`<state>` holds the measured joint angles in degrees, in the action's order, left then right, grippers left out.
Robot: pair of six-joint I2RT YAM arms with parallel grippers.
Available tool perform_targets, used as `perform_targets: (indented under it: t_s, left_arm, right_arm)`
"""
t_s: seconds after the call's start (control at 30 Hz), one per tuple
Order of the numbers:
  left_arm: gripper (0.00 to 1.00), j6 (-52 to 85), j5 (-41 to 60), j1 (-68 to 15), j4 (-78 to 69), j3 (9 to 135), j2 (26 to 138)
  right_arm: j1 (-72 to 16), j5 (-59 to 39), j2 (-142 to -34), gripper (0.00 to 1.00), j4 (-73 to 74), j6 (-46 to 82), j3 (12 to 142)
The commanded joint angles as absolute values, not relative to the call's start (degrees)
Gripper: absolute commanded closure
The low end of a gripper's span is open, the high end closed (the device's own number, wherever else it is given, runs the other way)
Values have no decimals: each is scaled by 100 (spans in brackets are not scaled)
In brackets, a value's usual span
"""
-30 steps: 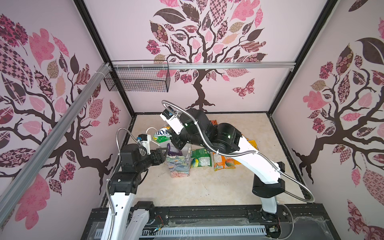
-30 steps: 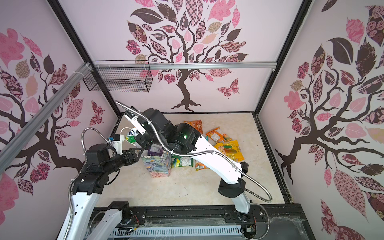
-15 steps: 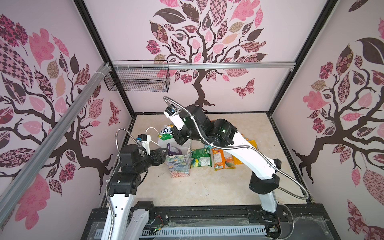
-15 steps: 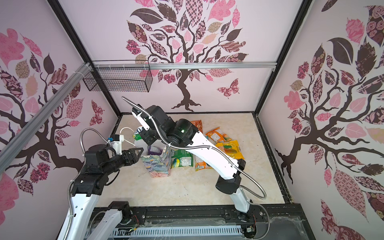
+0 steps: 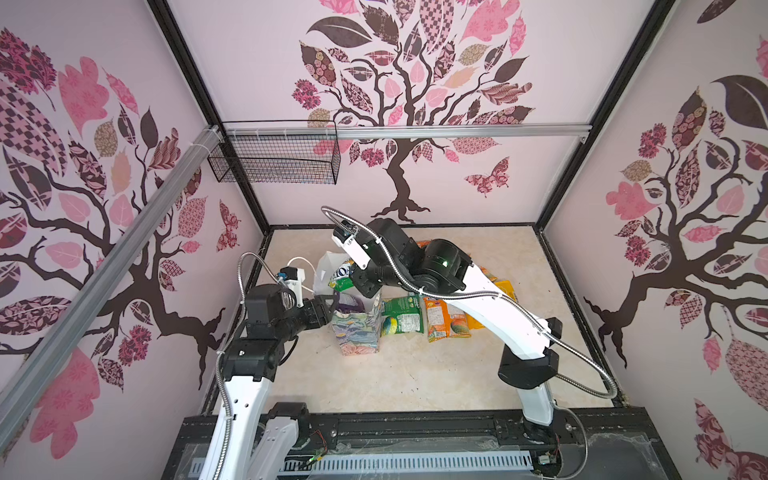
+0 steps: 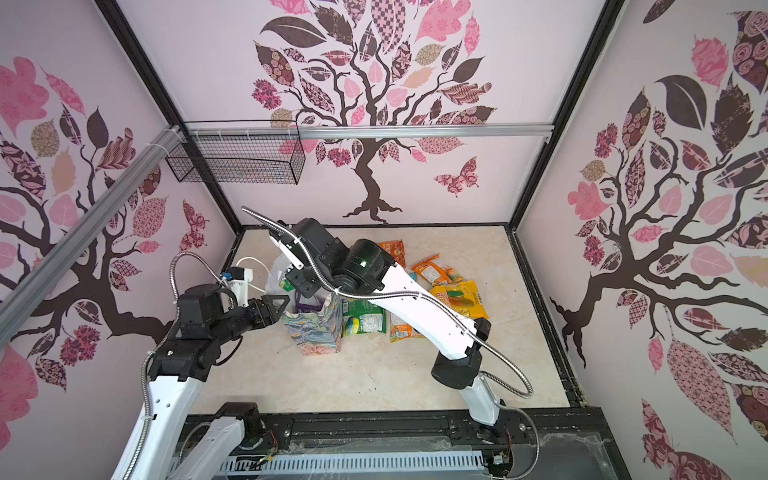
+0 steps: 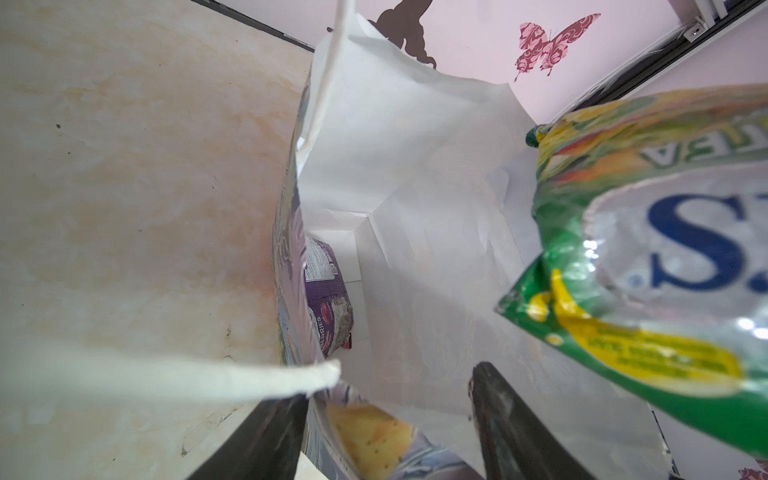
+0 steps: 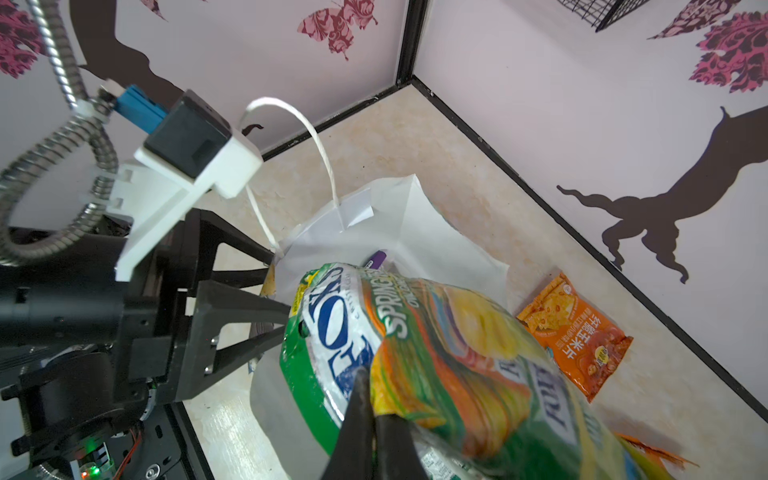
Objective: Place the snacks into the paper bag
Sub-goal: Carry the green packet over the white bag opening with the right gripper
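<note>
Currently the green FOX'S packet (image 8: pixel 436 353) hangs over the open paper bag (image 5: pixel 359 332), pinched in the right gripper (image 8: pixel 374 415). A purple packet (image 7: pixel 328 299) lies inside the bag. The left gripper (image 7: pixel 390 395), jaws spread, straddles the bag's rim.

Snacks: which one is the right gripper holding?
The green FOX'S packet, pinched in the right gripper above the bag. The purple one lies inside; orange ones lie on the floor.
</note>
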<state>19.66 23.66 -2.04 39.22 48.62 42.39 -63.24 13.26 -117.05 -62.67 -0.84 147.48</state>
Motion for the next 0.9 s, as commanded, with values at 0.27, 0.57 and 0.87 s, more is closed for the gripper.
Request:
perform_targets:
  t_s: [0.27,0.57,0.87]
  left_arm:
    - [34,1907,2450,-220,3863,4790,4091]
    - [35,1899,2390,-220,3885,4795,4046]
    - [35,1907,2311,-218,3885,4788,3934]
  right_arm:
    - [-6526,1790,-11541,100,-6631,-504,14807]
    - [-6660,2023,-11530,100,-6912,-696,14542]
    - [-6744,2362,-11610,100,-6927,-849,14419]
